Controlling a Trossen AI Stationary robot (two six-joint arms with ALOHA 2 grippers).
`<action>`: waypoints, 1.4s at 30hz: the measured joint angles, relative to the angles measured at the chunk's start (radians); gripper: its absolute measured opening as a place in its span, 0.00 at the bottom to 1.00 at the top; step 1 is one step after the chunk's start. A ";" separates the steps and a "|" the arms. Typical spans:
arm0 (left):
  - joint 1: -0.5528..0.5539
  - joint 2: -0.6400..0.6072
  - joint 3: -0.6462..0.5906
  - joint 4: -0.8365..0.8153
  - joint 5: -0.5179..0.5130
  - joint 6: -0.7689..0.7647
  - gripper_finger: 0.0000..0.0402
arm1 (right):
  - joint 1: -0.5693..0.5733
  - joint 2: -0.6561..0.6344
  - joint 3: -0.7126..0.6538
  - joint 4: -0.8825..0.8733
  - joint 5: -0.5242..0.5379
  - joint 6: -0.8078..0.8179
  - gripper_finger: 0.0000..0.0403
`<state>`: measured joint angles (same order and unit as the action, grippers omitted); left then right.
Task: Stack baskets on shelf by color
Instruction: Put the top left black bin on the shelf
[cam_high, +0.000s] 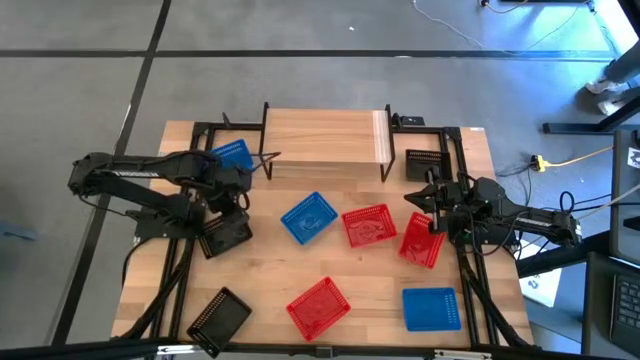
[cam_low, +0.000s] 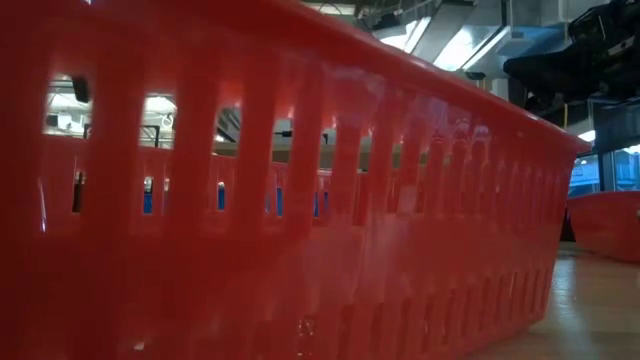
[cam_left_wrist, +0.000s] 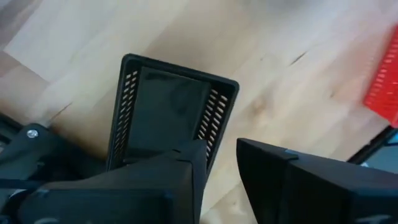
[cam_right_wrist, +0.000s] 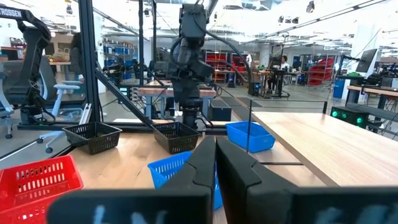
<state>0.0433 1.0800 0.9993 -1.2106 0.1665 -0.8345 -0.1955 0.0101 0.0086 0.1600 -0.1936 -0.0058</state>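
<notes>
Overhead view: the shelf (cam_high: 322, 140) stands at the table's far edge, with one blue basket (cam_high: 233, 154) beside its left end; red, blue and black baskets lie scattered on the table (cam_high: 260, 275). The left gripper (cam_high: 228, 212) is over a black basket (cam_high: 226, 236); only the left wrist view shows its fingers (cam_left_wrist: 292, 183) apart, both well above that basket's rim. The right gripper (cam_right_wrist: 215, 163) is empty, fingers together (near a tilted red basket (cam_high: 421, 240)). A red basket wall (cam_low: 280, 200) blocks the low view.
</notes>
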 joint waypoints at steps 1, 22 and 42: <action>-0.001 0.013 0.000 0.000 0.000 0.000 0.21 | 0.000 0.000 0.000 0.000 0.000 0.000 0.04; -0.244 0.297 -0.001 0.130 -0.009 -0.072 0.21 | 0.000 0.000 0.000 0.001 -0.015 0.003 0.04; -0.302 0.438 -0.001 0.175 -0.108 -0.073 0.21 | 0.000 0.000 0.000 -0.003 -0.197 0.032 0.04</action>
<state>-0.2584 1.5175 0.9985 -1.0358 0.0590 -0.9070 -0.1951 0.0101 0.0086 0.1572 -0.3904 0.0259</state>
